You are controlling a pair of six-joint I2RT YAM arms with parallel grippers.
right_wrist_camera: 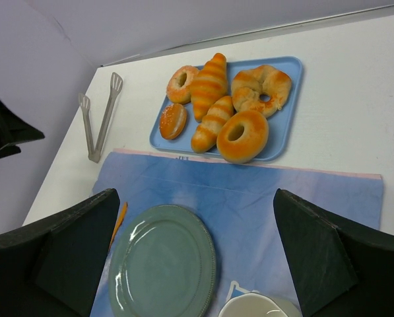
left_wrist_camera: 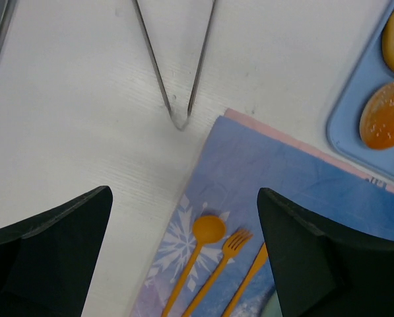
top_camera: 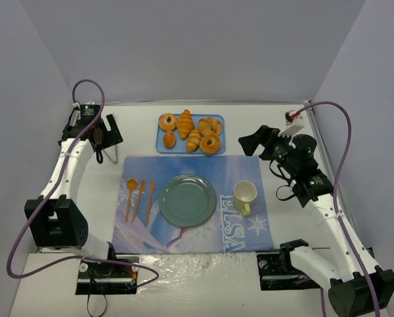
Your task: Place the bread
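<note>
Overhead view of a white tabletop (top_camera: 65, 277) with two robot arms mounted at the bottom edge. In the upper middle sits a blue tray (top_camera: 161, 148) holding the bread (top_camera: 185, 123): six pieces, among them two ring doughnuts, two striped rolls, a small round bun and a twisted ring. All the bread lies on the tray, which is just above the top edge of a blue placemat (top_camera: 249, 168). In the centre of the mat is a green plate (top_camera: 187, 201) with nothing on it. To the left of the plate lie an orange spoon (top_camera: 131, 191), fork (top_camera: 141, 191) and knife (top_camera: 150, 195), side by side. To its right stands a pale yellow cup (top_camera: 245, 196).

The left gripper (top_camera: 98, 135) hangs at the upper left, above metal tongs (left_wrist_camera: 179, 123) that lie on the tabletop just off the mat's top left corner. In its wrist view the fingers (left_wrist_camera: 58, 251) stand wide apart, holding nothing, with the spoon and fork below them and the tongs' hinge further up the frame.

The right gripper (top_camera: 251, 142) hangs at the upper right, to the right of the tray and pointing toward it. Its wrist view shows its fingers (right_wrist_camera: 328, 251) spread wide and holding nothing, with the tray at the top of the frame and the plate at the bottom.
</note>
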